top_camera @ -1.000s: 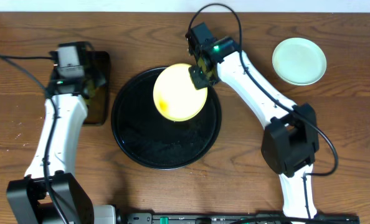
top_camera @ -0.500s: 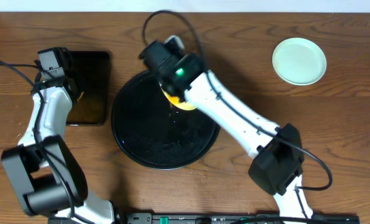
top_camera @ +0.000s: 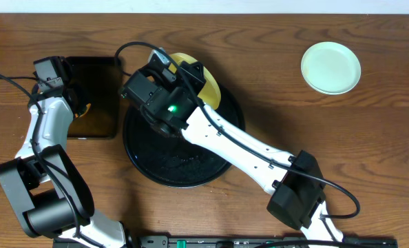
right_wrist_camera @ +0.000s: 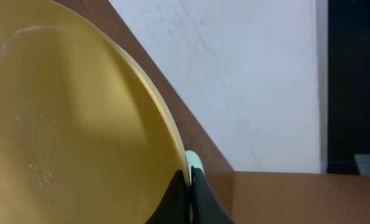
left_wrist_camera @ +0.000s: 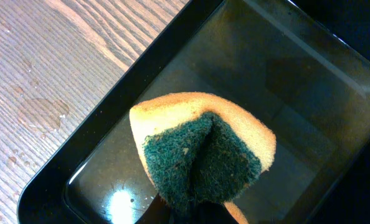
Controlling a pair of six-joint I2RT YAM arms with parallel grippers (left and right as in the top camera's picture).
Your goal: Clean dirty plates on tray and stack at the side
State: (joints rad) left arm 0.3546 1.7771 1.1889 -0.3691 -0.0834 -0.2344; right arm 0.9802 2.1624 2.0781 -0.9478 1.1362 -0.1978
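Note:
A pale yellow plate [top_camera: 208,83] stands tipped on edge above the far rim of the round black tray [top_camera: 170,162]. My right gripper [top_camera: 191,77] is shut on its rim. In the right wrist view the two fingers [right_wrist_camera: 180,200] pinch the plate [right_wrist_camera: 66,124], whose inside shows only a few small flecks. A pale mint plate [top_camera: 330,67] lies alone on the table at the far right. My left gripper [left_wrist_camera: 194,214] is shut on a yellow sponge with a green scouring face [left_wrist_camera: 200,152], held over the rectangular tray [left_wrist_camera: 266,81].
The rectangular black tray [top_camera: 101,83] sits left of the round tray and holds shallow water. Water drops mark the wood beside it [left_wrist_camera: 42,115]. The right arm reaches across the round tray from the front right. A white wall runs behind the table.
The right arm has swung the yellow plate left and tipped it up on edge, from flat over the round tray. The left arm has shifted left over the rectangular tray.

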